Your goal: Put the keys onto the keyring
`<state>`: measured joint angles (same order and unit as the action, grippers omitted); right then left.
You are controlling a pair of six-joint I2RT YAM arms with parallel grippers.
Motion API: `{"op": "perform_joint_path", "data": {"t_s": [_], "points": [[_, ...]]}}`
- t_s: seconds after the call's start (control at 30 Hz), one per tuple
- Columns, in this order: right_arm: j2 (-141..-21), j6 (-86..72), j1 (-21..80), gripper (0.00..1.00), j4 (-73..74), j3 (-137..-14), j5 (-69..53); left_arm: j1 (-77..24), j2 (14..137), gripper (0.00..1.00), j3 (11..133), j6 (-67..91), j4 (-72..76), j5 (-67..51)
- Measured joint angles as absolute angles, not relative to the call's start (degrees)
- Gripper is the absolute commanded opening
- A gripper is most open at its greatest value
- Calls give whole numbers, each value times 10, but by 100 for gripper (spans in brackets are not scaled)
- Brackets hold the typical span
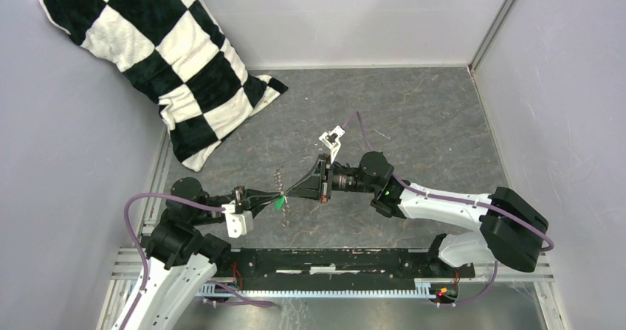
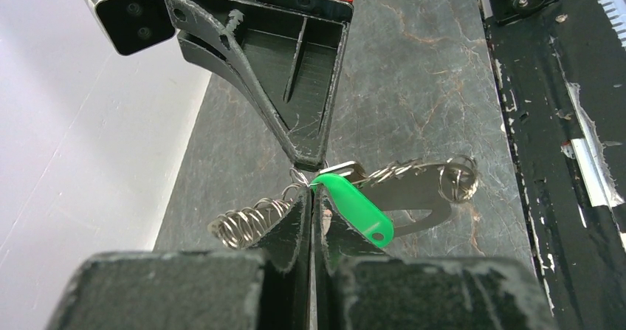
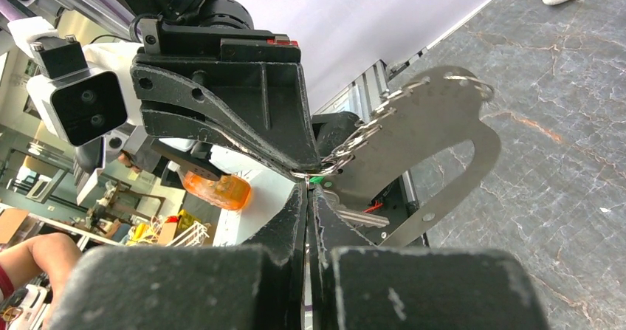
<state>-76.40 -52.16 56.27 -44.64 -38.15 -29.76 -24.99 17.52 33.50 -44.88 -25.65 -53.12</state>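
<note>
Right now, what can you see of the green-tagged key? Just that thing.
The key shows mostly as a bright green, glossy plastic tag, elongated with rounded ends and a small hole near its lower end. It hangs tilted in mid-air, upper end where the shut tips of the left gripper and right gripper meet; which one pinches it I cannot tell. The flat silvery keyring sits just behind it; contact unclear. Its metal part is not clearly visible.
</note>
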Motion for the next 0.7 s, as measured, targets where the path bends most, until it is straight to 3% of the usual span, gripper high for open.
{"op": "perform_joint_path", "data": {"t_s": [0.7], "points": [[-751, -446, 577, 1, -361, -405, -276, -250, 185, 2, 341, -449, -278, -531]]}}
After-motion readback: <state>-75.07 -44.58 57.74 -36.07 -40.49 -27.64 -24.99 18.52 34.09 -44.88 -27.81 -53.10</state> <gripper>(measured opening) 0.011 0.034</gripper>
